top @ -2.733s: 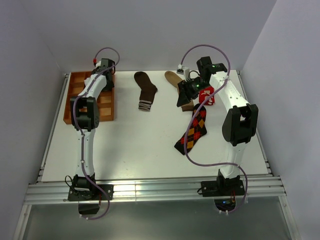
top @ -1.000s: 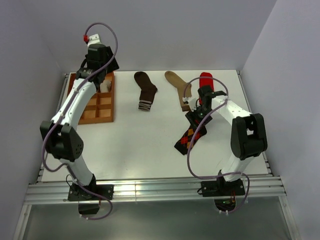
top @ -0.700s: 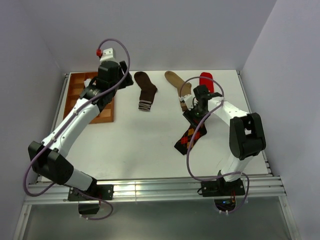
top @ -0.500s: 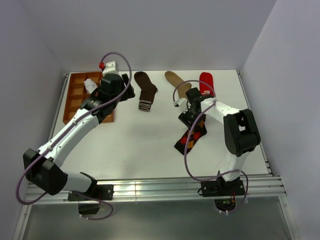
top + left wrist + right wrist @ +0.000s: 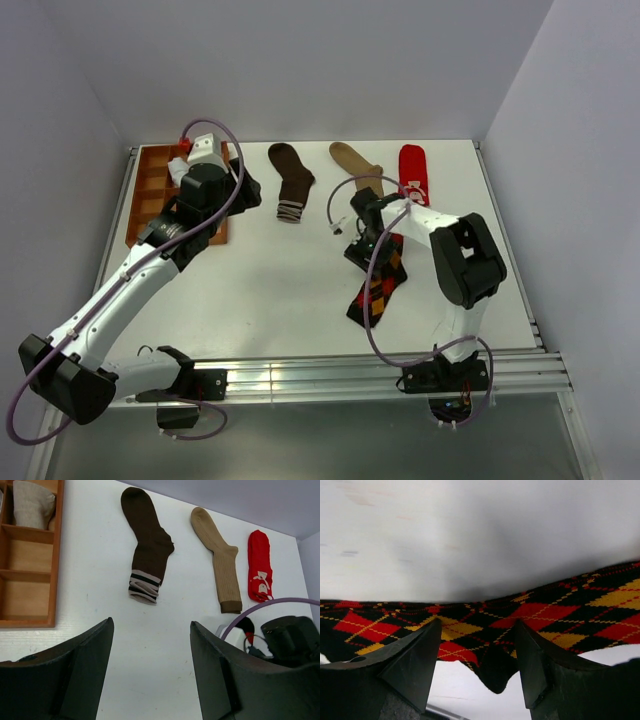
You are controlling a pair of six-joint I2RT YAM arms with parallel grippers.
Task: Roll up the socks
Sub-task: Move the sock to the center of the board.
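While released and empty, the right gripper point(image 5: 477, 626) hangs directly over the black-orange argyle fabric sock point(image 5: 378, 285). The sock's long axis runs from beside the tan ribbed sock point(image 5: 352, 162) toward the near edge of the white counter point(image 5: 270, 290). The left gripper point(image 5: 150, 625), likewise released, sits well left of the tan sock.

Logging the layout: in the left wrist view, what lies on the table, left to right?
Orange-brown gridded tray, dark brown sock with striped cuff, tan ribbed sock, red sock with white figure.
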